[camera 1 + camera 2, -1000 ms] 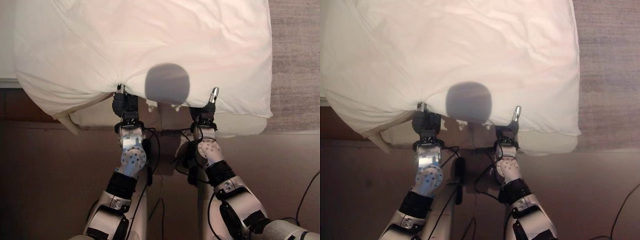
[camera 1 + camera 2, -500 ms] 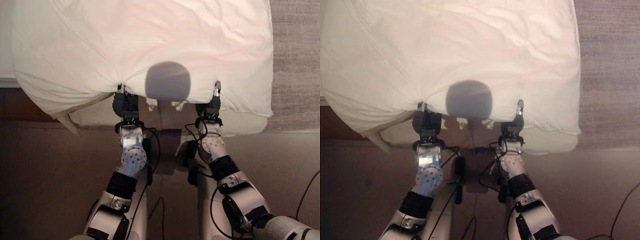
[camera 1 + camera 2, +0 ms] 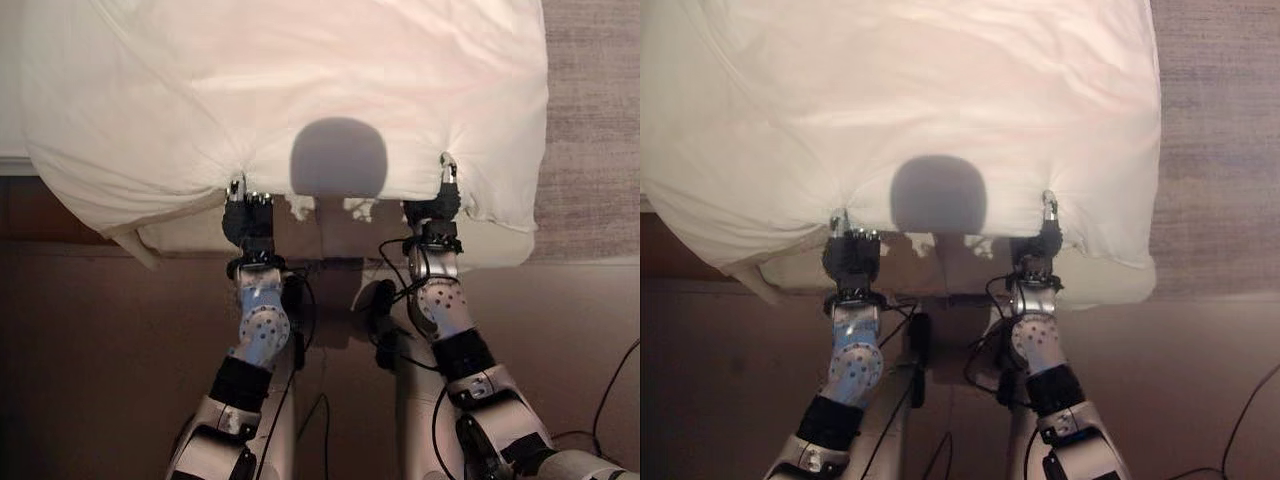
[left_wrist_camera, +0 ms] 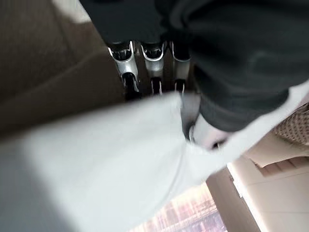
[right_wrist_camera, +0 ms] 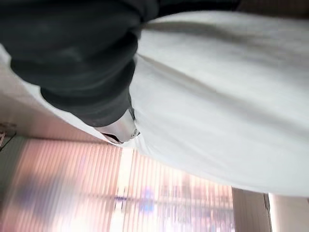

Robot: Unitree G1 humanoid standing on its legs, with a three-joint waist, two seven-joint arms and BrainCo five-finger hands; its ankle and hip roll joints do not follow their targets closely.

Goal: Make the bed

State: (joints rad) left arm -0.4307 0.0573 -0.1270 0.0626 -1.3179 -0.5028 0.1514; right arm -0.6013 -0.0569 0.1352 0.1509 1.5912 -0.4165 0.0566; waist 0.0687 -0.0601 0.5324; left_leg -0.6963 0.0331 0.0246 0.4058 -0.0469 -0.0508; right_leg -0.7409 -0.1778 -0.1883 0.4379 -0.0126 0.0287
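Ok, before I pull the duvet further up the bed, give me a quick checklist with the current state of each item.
1. Left robot hand gripping the duvet edge: ok, cloth bunches at its fingers.
2. Right robot hand gripping the edge: ok, thumb over the cloth.
3. Both hands level along the edge: roughly ok, right slightly further forward.
4. Duvet square on the mattress: not ok, the left corner sags off the side.
5. Duvet smooth: not ok, creases radiate from both grips.
6. Far end of the bed: cannot tell.

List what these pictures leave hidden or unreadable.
- Right hand: its fingers are tucked under the white duvet, out of sight even in the right wrist view.
- Duvet's far end: cut off by the top edge of both eye views.
- Mattress: mostly covered by the duvet.
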